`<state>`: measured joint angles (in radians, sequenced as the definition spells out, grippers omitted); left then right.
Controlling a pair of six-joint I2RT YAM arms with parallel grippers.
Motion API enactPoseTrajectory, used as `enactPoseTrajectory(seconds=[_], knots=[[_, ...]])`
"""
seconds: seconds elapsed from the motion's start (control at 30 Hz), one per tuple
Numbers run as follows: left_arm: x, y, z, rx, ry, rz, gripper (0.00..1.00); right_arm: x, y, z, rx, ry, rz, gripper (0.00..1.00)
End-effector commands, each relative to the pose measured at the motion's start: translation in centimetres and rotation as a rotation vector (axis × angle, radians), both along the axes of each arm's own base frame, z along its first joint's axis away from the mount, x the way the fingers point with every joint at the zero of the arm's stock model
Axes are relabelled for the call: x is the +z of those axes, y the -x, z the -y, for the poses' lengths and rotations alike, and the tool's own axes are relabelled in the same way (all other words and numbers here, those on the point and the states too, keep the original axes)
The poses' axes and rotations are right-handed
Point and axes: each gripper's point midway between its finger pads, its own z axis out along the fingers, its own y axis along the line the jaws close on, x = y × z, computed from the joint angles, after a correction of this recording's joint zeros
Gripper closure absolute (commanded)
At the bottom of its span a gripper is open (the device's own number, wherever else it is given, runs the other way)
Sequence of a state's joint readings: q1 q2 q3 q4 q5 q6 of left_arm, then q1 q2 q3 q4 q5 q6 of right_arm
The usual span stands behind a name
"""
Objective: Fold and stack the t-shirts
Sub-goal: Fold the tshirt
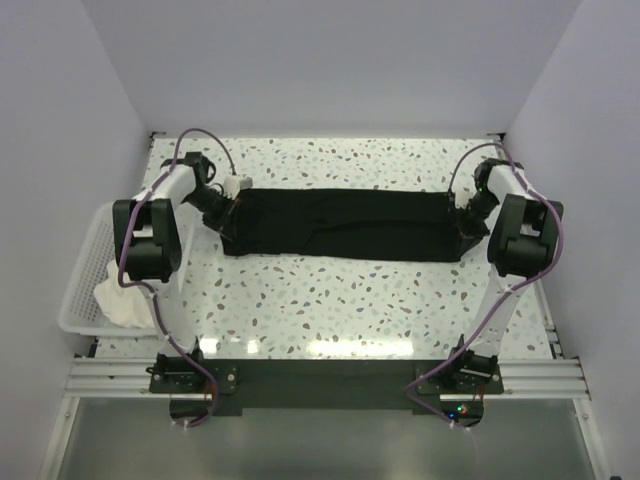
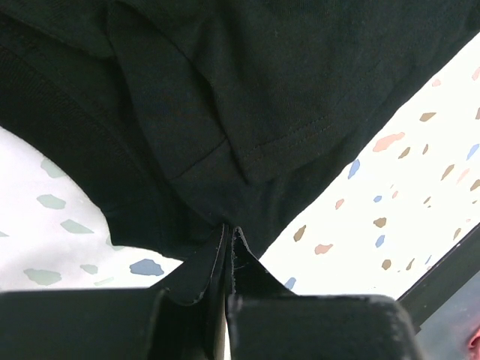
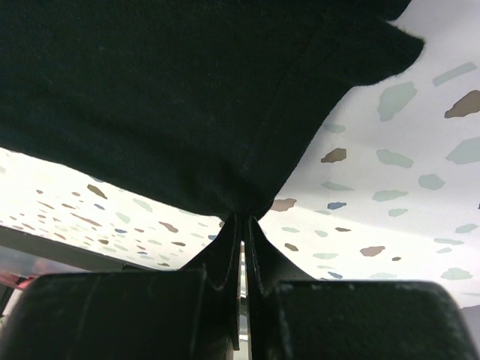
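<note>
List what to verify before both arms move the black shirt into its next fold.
1. Left gripper pinched on the edge of the black t-shirt: ok.
2. Right gripper pinched on the opposite edge: ok.
3. Shirt spread as one long band between the two arms, no big sag in the top view: ok.
4. Layers lined up: cannot tell; the left wrist view shows overlapping hems near the grip.
5. Shirt lifted off the table or resting on it: cannot tell.
6. White t-shirt out of the way in the basket: ok.
</note>
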<state>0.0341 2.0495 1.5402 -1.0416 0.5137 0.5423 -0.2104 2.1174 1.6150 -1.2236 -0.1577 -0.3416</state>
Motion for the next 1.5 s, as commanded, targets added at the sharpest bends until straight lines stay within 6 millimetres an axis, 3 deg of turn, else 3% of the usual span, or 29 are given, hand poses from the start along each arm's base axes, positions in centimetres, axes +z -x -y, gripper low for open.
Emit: enactPoseTrajectory(seconds=[0.0,0.6,0.83,0.97,1.07,1.2,1.33,1.4,1.43,1.47], knots=[[0.8,-0.1,0.1,-0.003,0.023,0.004,1.00,2.4,-0.3,-0.1,0.005,-0.012,0.057,1.00],[3.6,0.7,-0.3,-0.017,0.017,0.091,1.00,3.0,1.0,1.3,0.102,0.062,0.085,1.00],[3.9,2.0,-1.1,-0.016,0.001,0.112,1.00,2.0,1.9,1.7,0.162,0.082,0.121,1.00],[4.0,1.7,-1.5,0.017,-0.005,0.131,1.00,0.5,3.5,2.5,0.226,0.130,0.126,1.00],[3.0,2.1,-1.8,0.022,-0.022,0.117,1.00,-0.7,4.6,2.9,0.265,0.155,0.117,1.00],[0.6,2.7,-2.3,0.034,-0.059,0.081,1.00,-2.0,4.9,2.7,0.247,0.152,0.107,1.00],[-0.5,2.6,-2.0,0.049,-0.048,0.042,1.00,-2.7,5.3,2.6,0.238,0.140,0.070,1.00],[-0.2,2.1,-2.0,0.053,-0.046,0.046,0.97,-2.4,5.6,2.9,0.253,0.149,0.054,0.83],[0.2,1.8,-1.9,0.050,-0.038,0.055,0.93,-1.9,5.8,2.8,0.260,0.144,0.047,0.64],[0.9,1.6,-1.7,0.051,-0.025,0.070,0.82,-1.0,5.6,2.8,0.259,0.149,0.071,0.57]])
